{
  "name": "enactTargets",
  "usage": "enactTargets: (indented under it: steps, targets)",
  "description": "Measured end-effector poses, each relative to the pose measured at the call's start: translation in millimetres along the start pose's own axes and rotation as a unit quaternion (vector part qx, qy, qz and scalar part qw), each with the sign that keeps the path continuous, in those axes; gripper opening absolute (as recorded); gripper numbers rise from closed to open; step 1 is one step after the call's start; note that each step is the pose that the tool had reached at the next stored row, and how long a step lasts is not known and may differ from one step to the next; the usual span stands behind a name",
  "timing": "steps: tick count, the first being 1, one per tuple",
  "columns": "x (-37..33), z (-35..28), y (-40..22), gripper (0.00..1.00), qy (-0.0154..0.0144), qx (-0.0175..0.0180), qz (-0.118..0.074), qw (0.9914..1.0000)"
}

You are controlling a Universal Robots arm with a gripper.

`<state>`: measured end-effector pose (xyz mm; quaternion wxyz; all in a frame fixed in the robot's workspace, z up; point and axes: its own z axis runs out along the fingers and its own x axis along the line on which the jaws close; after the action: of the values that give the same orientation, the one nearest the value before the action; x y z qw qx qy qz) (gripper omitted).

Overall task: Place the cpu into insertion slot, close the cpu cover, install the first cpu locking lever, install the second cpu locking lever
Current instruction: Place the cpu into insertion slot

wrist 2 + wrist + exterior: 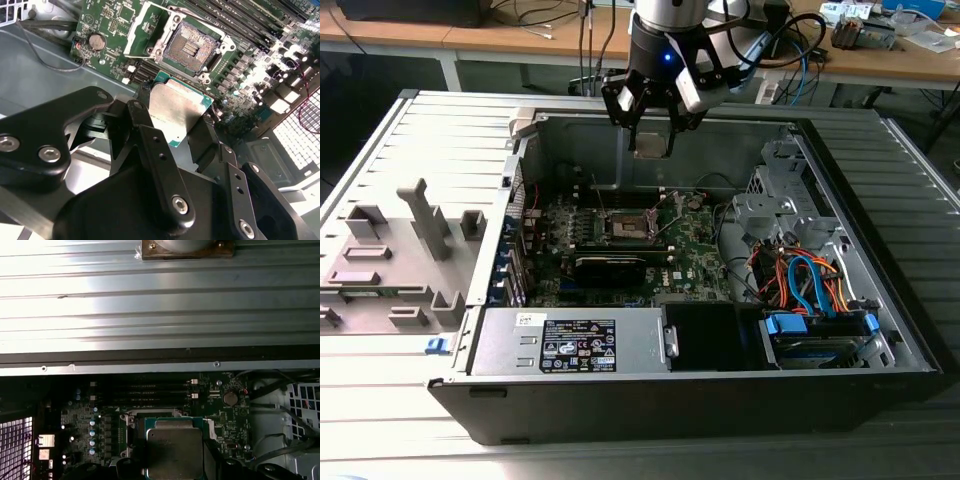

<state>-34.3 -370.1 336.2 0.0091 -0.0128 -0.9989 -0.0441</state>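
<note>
My gripper (651, 128) hangs above the open computer case, shut on the cpu (652, 146), a small square chip with a silvery top. In the second wrist view the cpu (176, 111) sits between the black fingers (146, 131), above the board and apart from it. The insertion slot (192, 46) lies bare just beyond it, dark-centred with a metal rim. The cpu cover (141, 31) stands flipped open at the slot's side. In the first wrist view the cpu (174, 450) hides most of the insertion slot (134, 419). The insertion slot (632, 226) is below the gripper.
The green motherboard (695, 250) fills the case floor, with a black card (610, 266) near the slot and memory slots (240, 20) beside it. A power supply (570, 345) and a drive cage with coloured cables (810, 285) line the near side. A grey fixture plate (400, 250) lies at the exterior view's left.
</note>
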Motion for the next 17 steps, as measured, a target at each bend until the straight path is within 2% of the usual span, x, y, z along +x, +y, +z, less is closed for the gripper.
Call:
enactTargets:
  steps: [17]
  targets:
    - [-0.1,1.9,-3.1,0.55,0.0000,0.0000,0.000,1.00000]
